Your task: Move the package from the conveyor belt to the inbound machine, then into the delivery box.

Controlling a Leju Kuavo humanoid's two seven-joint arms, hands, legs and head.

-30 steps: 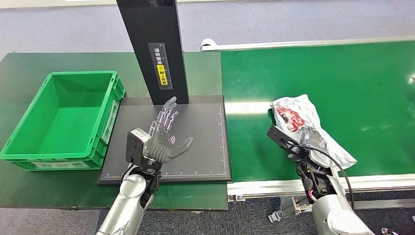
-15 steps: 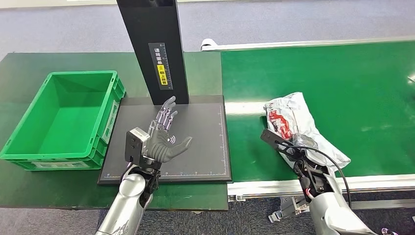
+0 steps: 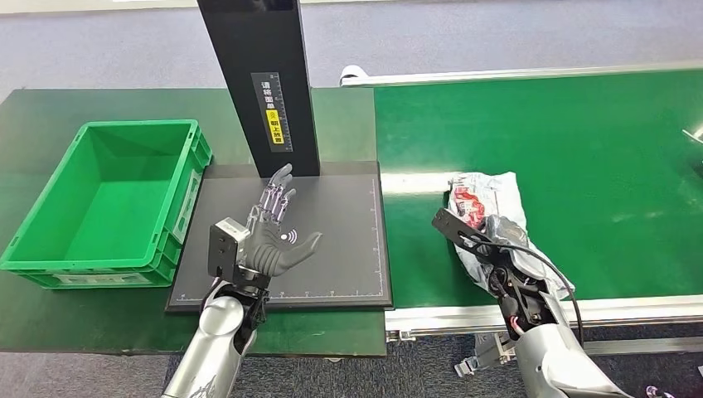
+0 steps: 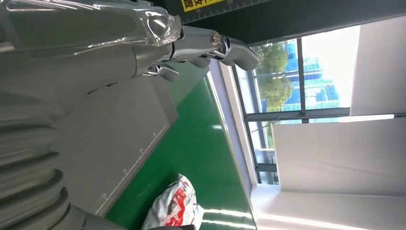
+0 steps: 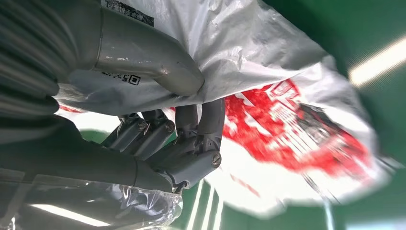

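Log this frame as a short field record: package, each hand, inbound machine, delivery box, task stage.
package: white and red plastic bag, on the green conveyor belt, near its left end
right hand: right hand grips the package, thumb and fingers closed on its wrapping
left hand: left hand held over the dark scale plate, fingers spread, holding nothing
inbound machine: black column rising from the plate's far edge; nothing lies on the plate
delivery box: green crate, left of the plate, empty
task stage: package not yet on the machine

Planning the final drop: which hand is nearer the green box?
Left. The left hand hovers over the black plate beside the green box; the right hand grips the package on the belt.
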